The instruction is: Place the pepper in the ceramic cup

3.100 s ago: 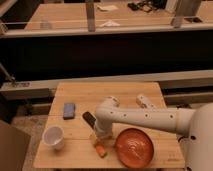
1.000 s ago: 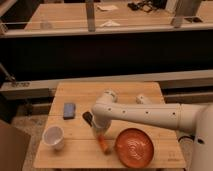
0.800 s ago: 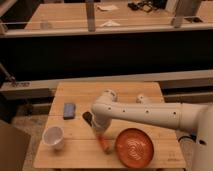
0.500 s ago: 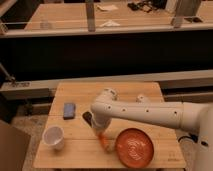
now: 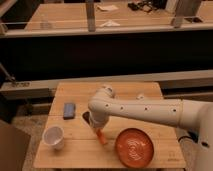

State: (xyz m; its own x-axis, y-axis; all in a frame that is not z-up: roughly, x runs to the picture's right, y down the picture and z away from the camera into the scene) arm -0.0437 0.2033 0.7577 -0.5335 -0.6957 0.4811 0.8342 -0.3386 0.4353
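Meanwhile, your gripper (image 5: pixel 98 129) drifted slightly left (barely, in half a second), apparently clamped on the pepper (image 5: pixel 101 136) over the table (image 5: pixel 75 150), between ceramic cup (image 5: pixel 54 137) and orange bowl (image 5: pixel 136 147).

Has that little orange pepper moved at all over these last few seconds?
Yes. The pepper, at the gripper, has moved up, off the table.

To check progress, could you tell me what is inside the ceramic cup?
The ceramic cup looks empty, though its bottom is hidden. The pepper is at the gripper, right of it.
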